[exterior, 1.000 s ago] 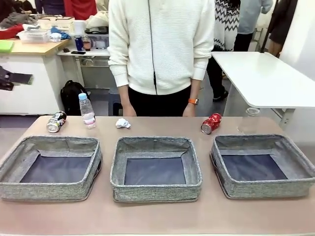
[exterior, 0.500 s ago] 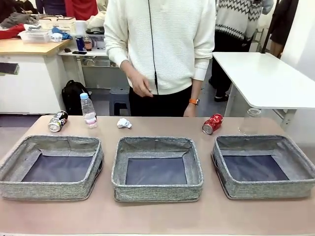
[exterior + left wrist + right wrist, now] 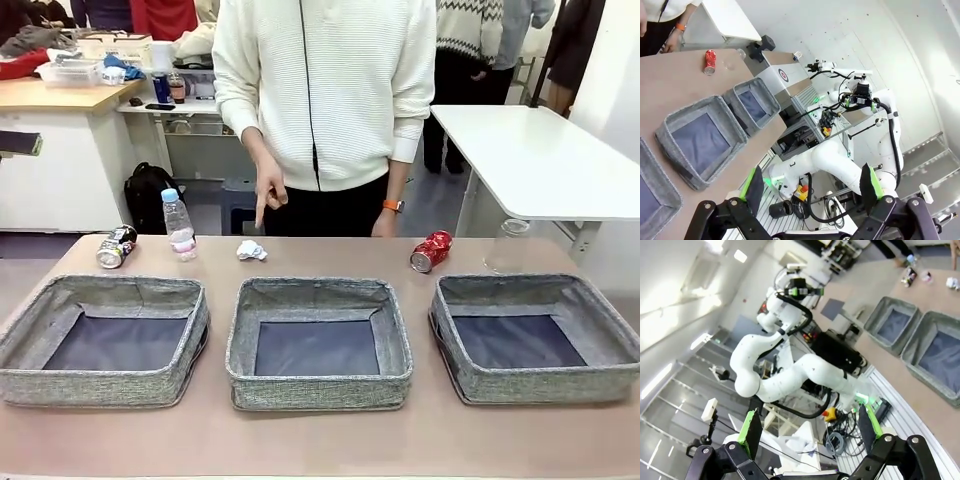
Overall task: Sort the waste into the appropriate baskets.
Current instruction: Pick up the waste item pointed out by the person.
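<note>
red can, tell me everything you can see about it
The crushed red can looks like thin metal, red with pale marks, its body dented and its silvery end turned toward the robot's side. It lies on its side on the table, just beyond the far left corner of the right basket, with the clear plastic cup apart to its right. Only the table touches it.

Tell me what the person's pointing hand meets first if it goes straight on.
Probably the crumpled white paper ball, just below the hand; depth is unclear, so it could touch the table beside it.
</note>
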`<state>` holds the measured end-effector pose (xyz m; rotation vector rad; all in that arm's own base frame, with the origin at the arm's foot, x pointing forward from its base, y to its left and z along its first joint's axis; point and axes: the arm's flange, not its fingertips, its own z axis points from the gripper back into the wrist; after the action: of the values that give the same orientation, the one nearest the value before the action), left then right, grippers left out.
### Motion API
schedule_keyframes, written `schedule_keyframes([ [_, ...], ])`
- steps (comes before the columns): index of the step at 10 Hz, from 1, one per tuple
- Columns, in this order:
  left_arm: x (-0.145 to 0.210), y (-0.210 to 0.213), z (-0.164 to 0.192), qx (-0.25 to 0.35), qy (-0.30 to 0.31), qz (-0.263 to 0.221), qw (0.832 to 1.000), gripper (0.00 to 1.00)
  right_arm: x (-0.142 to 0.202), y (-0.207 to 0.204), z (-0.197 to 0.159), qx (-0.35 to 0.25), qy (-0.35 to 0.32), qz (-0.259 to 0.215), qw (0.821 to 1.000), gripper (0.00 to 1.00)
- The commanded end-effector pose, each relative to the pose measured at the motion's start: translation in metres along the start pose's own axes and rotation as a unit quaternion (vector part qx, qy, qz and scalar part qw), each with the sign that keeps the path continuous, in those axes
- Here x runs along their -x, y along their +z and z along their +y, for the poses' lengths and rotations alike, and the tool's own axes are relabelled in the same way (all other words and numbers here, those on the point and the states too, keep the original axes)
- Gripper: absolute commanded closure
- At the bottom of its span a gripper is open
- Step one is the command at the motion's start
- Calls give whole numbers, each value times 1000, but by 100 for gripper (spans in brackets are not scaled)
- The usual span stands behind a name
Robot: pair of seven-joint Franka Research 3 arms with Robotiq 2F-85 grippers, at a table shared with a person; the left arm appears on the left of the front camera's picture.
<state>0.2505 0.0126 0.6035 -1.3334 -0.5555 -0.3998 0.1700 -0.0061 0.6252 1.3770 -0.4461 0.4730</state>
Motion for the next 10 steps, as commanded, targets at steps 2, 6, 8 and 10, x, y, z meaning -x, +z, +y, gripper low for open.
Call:
schedule_keyframes([
  [2,-2,-1,0,11,-13,-2,1000,0,-5,-2,2,-7,16,-1,1000,0],
  [6,1,1,-1,-1,0,1,1000,0,-5,-2,2,-7,16,-1,1000,0],
  [8,-33,-36,-13,-174,-1,89,981,0,-5,-2,2,-7,16,-1,1000,0],
  [10,-78,-102,11,-330,3,176,928,0,-5,-2,2,-7,16,-1,1000,0],
])
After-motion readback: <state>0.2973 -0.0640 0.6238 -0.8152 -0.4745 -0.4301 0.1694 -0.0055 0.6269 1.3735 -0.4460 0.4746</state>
